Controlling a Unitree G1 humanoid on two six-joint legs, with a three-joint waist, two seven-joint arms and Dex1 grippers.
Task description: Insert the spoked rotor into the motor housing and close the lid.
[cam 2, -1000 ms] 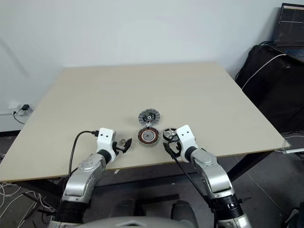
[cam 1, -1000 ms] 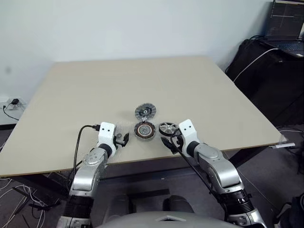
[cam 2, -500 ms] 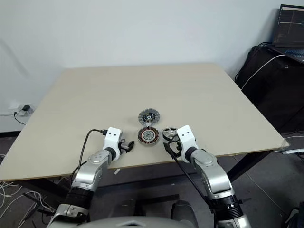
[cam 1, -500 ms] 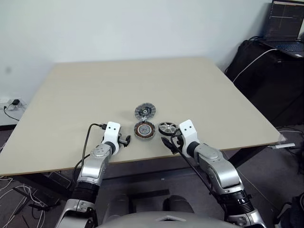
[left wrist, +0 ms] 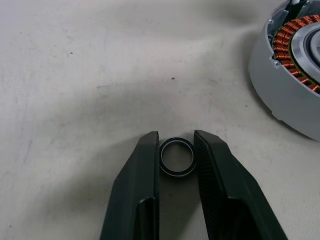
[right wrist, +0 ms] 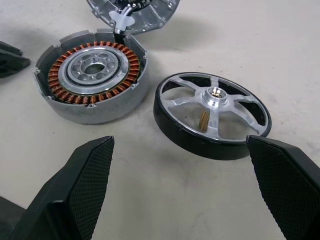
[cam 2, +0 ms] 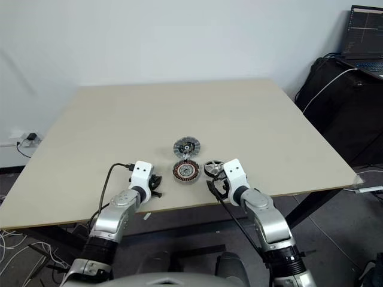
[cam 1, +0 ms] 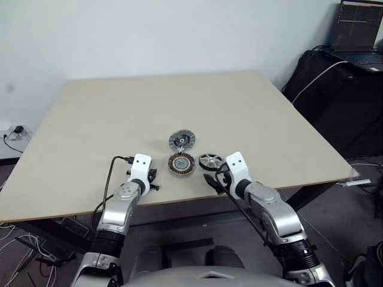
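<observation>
Right gripper (right wrist: 180, 195) fingers wide apart before the stiff, probably slippery spoked rotor (right wrist: 212, 114)—take its dark rim; left gripper (left wrist: 176, 145) fingers flank a small metal ring (left wrist: 176, 156).

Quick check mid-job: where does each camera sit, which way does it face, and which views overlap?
Head pair: looks forward and down at the table; both arms show.
Left wrist: along the left end effector, whose fingers flank a small ring; motor housing at the edge.
Right wrist: along the open right end effector, toward the spoked rotor, housing and lid.
Both wrist views share the housing.
</observation>
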